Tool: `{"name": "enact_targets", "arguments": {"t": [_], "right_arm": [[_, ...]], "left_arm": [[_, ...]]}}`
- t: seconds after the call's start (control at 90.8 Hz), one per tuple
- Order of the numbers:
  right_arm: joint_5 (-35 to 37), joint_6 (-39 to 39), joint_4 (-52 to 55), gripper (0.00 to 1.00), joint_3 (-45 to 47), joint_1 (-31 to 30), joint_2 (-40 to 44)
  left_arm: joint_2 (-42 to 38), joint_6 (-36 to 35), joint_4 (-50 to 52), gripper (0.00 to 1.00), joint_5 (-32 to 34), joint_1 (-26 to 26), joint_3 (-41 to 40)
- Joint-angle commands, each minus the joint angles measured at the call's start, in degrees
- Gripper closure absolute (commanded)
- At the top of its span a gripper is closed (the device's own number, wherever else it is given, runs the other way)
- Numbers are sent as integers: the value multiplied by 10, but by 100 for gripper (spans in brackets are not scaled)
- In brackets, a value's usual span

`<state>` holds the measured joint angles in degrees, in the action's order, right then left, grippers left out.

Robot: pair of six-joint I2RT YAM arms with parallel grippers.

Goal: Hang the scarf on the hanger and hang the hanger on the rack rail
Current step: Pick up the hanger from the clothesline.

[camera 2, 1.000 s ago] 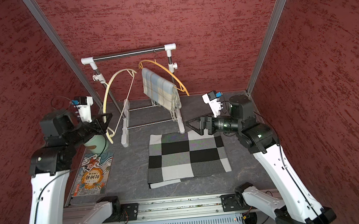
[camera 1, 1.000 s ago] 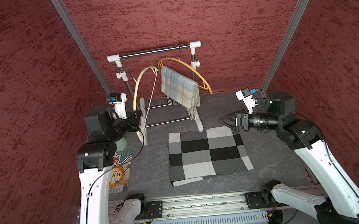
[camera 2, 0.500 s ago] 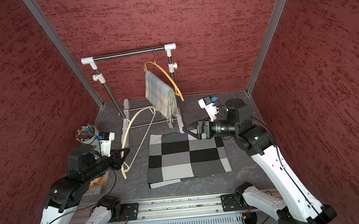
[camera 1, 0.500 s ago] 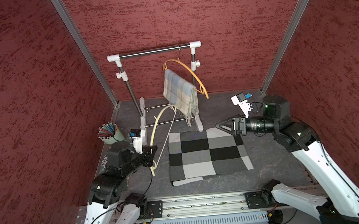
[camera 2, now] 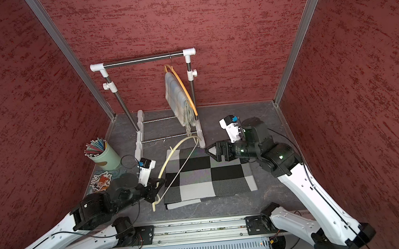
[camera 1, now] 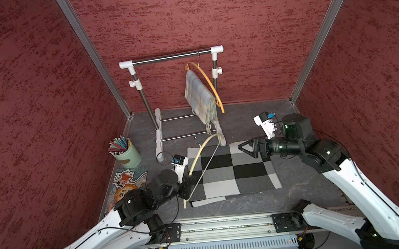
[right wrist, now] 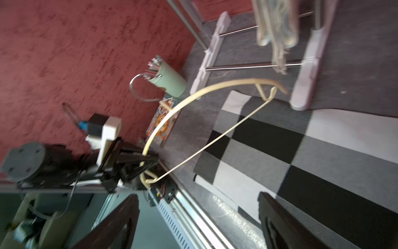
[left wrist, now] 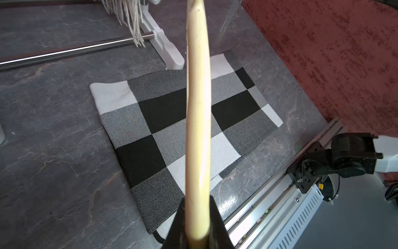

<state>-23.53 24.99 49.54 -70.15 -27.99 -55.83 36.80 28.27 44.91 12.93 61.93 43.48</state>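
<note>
Grip: left hand (camera 1: 186, 186) clenched on one end of the hanger (camera 1: 200, 152), whose long axis runs over the scarf's left edge toward the bench's (camera 1: 299, 183) back edge. Checkered scarf (camera 1: 233, 171) lies flat mid-bench. The right hand (camera 1: 245, 149), released, is over its back right part, so probably the nearer hand for the pick.

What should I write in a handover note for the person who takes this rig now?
The left gripper is shut on the cream hanger, tilted over the checkered scarf's left edge.
The right gripper is open, empty, above the scarf's far right corner.
Done: hanger grasped.
Left: drape the scarf, lying flat on the table, over the hanger; hook it on the rack.
</note>
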Motion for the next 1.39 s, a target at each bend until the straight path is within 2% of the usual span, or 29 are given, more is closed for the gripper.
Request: {"name": "enact_targets", "arguments": {"t": [0.0, 0.099, 0.209, 0.286, 0.419, 0.595, 0.672, 0.804, 0.959, 1.102, 1.212, 1.377], "right_arm": [[116, -5, 78, 11, 57, 48, 24], [159, 3, 93, 13, 117, 95, 33], [144, 2, 62, 14, 185, 157, 20], [145, 1, 46, 14, 183, 178, -2], [63, 11, -13, 14, 201, 214, -26], [-68, 18, -87, 15, 227, 215, -11], [-73, 8, -74, 15, 218, 216, -9], [-78, 6, -59, 18, 214, 216, -5], [-203, 53, -135, 23, 239, 215, 7], [-245, 88, -183, 23, 240, 215, -2], [-273, 115, -225, 31, 252, 206, -23], [-271, 150, -272, 35, 283, 193, -33]], "left_arm": [[22, 69, -82, 100, 131, 80, -22], [82, 79, -106, 100, 163, 124, -16], [147, 81, -108, 100, 193, 146, 8], [158, 86, -139, 100, 193, 150, 5], [191, 103, -223, 100, 201, 170, -21], [291, 82, -329, 100, 246, 209, -11], [338, 85, -351, 100, 256, 210, 6], [422, 130, -376, 100, 276, 211, 52], [509, 142, -384, 100, 267, 212, 109], [535, 160, -407, 100, 237, 212, 107], [546, 192, -413, 100, 219, 206, 105], [547, 209, -429, 100, 211, 204, 103]]}}
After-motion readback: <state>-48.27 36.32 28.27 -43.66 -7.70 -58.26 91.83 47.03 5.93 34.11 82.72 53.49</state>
